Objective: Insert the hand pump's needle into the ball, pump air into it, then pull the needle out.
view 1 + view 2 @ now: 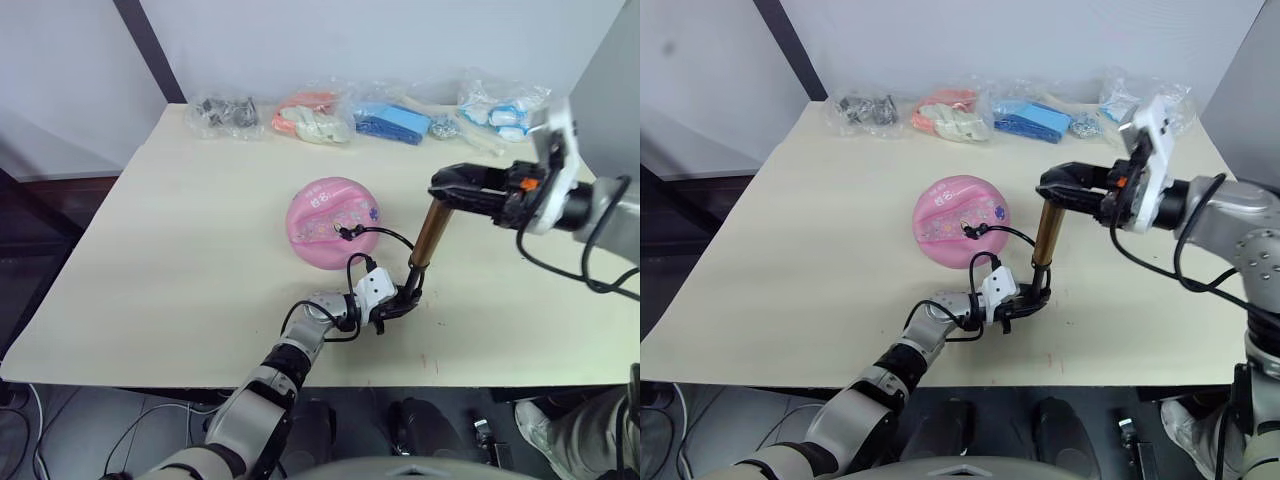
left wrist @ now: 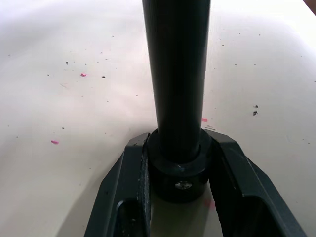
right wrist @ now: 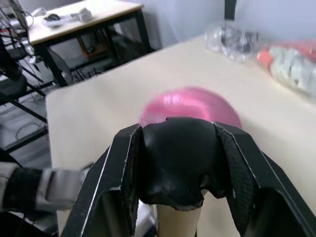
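Gold-brown, the hand pump (image 1: 431,233) stood almost upright at centre right of the frame beside the ball (image 1: 334,221), its long axis vertical, the left gripper (image 1: 400,301) clamped on its base and the right gripper (image 1: 446,186) clenched on its top handle.

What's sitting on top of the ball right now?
On the ball, the needle's black fitting sits on its upper surface, with the hose looping off to the hand pump. The needle's pin cannot be seen, so its depth is unclear.
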`<state>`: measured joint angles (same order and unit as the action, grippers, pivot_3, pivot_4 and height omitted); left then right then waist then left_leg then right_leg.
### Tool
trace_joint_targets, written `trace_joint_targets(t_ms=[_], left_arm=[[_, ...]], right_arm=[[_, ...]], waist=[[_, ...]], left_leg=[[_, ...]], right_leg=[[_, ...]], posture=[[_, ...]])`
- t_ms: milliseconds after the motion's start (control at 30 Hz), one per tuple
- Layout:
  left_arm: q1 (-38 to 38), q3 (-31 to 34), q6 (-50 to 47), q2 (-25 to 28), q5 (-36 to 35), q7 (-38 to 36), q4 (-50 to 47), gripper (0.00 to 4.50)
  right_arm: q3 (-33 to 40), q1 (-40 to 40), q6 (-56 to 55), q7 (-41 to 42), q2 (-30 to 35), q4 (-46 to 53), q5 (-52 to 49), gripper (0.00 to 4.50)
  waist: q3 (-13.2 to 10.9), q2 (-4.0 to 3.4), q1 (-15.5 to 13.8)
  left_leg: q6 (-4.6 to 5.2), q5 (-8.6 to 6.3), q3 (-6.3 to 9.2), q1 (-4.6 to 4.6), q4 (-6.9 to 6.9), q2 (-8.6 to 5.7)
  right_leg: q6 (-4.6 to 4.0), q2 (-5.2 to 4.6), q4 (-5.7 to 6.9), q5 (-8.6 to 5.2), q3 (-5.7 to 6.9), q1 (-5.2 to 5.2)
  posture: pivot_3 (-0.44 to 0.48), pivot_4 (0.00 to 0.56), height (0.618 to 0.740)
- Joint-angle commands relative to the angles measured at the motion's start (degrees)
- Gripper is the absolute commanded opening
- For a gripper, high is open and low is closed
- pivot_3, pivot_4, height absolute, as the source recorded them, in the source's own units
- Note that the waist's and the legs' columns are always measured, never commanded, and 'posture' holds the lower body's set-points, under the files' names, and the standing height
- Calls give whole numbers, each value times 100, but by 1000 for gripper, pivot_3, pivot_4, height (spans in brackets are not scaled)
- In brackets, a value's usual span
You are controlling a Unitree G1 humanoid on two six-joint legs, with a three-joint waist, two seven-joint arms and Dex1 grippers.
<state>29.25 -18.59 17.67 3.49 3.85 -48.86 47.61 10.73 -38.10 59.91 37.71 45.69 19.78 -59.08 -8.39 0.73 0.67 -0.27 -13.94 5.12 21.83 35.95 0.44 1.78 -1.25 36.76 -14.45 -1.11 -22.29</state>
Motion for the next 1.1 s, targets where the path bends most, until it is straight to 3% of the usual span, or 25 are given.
trace_joint_targets(t_ms=[33, 167, 467, 667, 800, 967, 1100], left_arm=[[-332, -201, -371, 194, 327, -10, 556, 1113], [-311, -200, -318, 196, 338, 13, 669, 1113], [-257, -204, -230, 219, 356, 35, 814, 1113], [-280, -200, -212, 232, 358, 52, 799, 1113], [-319, -198, -244, 243, 346, 43, 708, 1113], [-338, -197, -297, 261, 332, 21, 606, 1113], [-343, -206, -325, 261, 336, 29, 594, 1113]], right_arm=[[914, -719, 201, -349, 396, -22, -647, 1686], [950, -823, 304, -611, 459, -26, -901, 1686], [-450, 1417, -721, -415, -124, 318, 663, 1686], [-1663, 2134, -1565, -259, -628, -262, 1871, 1686], [-2511, 2578, -2324, 21, -980, -1275, 2851, 1686], [-2189, 2511, -2443, 236, -1023, -1330, 2816, 1686], [-1218, 1925, -1997, 372, -673, -597, 1983, 1686]], waist=[[-14, 1, 4], [-31, 12, 2], [11, 56, 13], [56, 84, 43], [113, 110, 50], [170, 114, 94], [130, 77, 88]], left_leg=[[0, 0, 0, 0, 0, -2], [1, 0, -4, 15, 5, -6], [1, 0, -3, -10, 10, -7], [0, -1, 4, -73, 8, 5], [-1, -1, -5, -95, -15, 6], [-1, -2, -4, -118, -36, 11], [-2, -2, 1, -113, -40, 14]], right_leg=[[1, -3, 0, 0, 0, 0], [3, -12, 4, 1, 2, -17], [15, -12, 4, -4, 4, 17], [-4, -6, 5, -17, 13, 66], [6, -5, 1, -12, 5, 75], [1, 1, 0, -15, 4, 81], [-11, 4, 0, -22, 5, 80]], posture=[[0, 150, 740], [0, 150, 740], [0, 150, 740], [0, 150, 740], [0, 150, 740], [0, 150, 740], [0, 150, 740]])
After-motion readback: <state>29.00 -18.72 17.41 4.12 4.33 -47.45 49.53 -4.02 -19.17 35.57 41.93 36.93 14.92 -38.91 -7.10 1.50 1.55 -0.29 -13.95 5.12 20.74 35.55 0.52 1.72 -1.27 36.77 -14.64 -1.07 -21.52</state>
